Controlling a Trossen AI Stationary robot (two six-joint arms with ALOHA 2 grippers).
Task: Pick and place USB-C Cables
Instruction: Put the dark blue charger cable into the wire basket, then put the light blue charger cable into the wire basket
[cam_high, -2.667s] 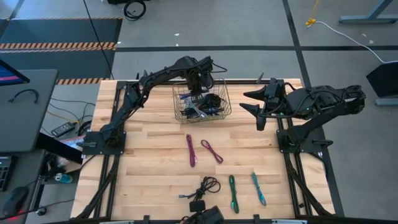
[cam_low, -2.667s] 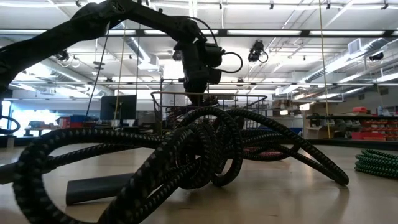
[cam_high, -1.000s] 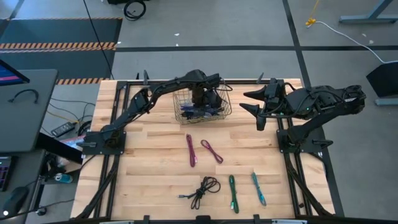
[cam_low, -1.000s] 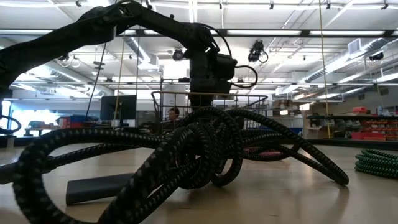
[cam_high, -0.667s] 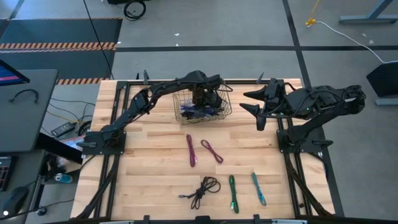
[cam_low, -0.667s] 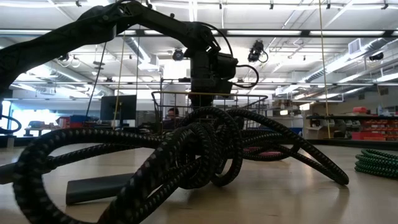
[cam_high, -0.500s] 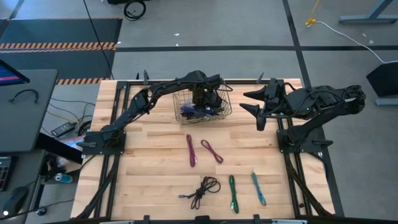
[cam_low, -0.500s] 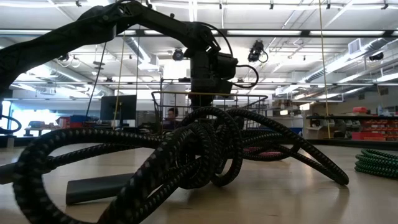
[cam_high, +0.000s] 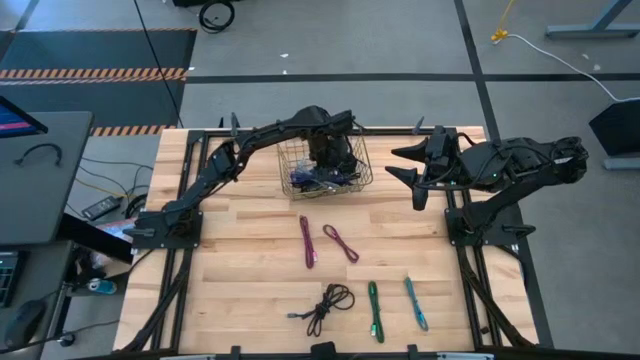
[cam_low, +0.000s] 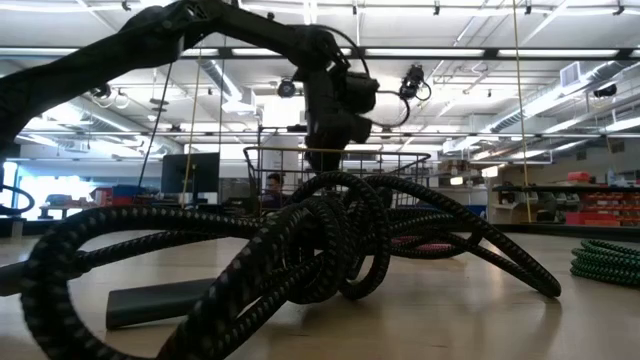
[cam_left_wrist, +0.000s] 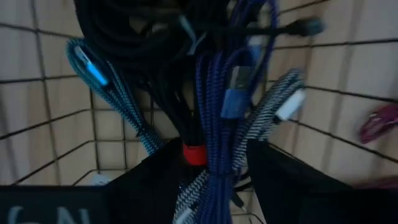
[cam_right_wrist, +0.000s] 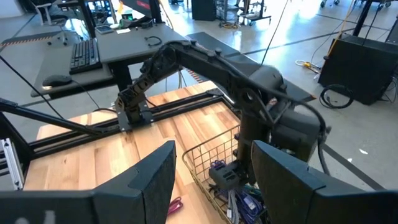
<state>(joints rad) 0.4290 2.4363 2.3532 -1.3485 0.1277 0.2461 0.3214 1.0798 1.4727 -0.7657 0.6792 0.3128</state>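
Showing the key relation: the left gripper hangs inside the wire basket at upper centre of the high view, directly above a blue braided cable bundle.
Bundle axis: runs lengthwise away from the wrist, between the two fingers.
Left gripper state: jaws apart, straddling the bundle; whether it grips is unclear.
Nearer arm: left, bent over the basket.
Right gripper: open, empty, waiting at upper right.
Remaining cables: magenta cable and others lie lower centre.
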